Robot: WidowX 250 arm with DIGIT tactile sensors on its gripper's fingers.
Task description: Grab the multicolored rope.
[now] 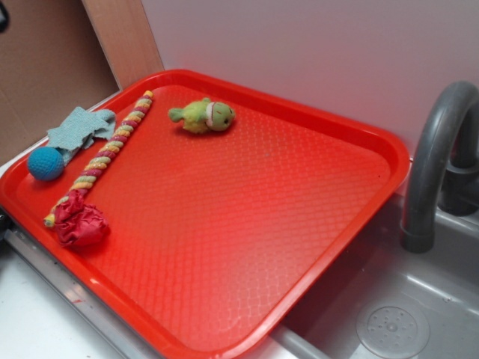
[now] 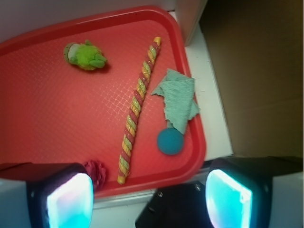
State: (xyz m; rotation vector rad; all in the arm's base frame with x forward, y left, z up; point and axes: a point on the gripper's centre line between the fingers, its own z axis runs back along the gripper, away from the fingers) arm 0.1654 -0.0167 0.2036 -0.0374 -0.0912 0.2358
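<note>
My tool point(image 2: 149, 197) is only in the wrist view: 2 fingers at the bottom edge, spread wide, nothing between them, hanging high above the near rim of the red tray point(image 2: 42, 123). It's not visible in the exterior view at all.

The multicolored rope point(image 2: 136, 104) lies straight and flat on the tray, running from near the far rim down to the near rim. In the exterior view that's the tray's left side point(image 1: 101, 158).

Risks as I see them:
- The red cloth lump point(image 2: 96, 172) sits close beside the rope's near end. Dropping there, I'd likely pinch the lump too, or instead of it.
- The blue ball point(image 2: 170, 141) and the teal rag point(image 2: 179, 99) are just beside the rope on the other side. A finger landing on the ball could roll it or deflect me.
- The rope is thin and low, so fingers set along its length would close on nothing; I need to straddle it crosswise.
- A mid-length grab looks safest.

The green plush toy point(image 2: 86, 55) is well apart, no worry.
</note>
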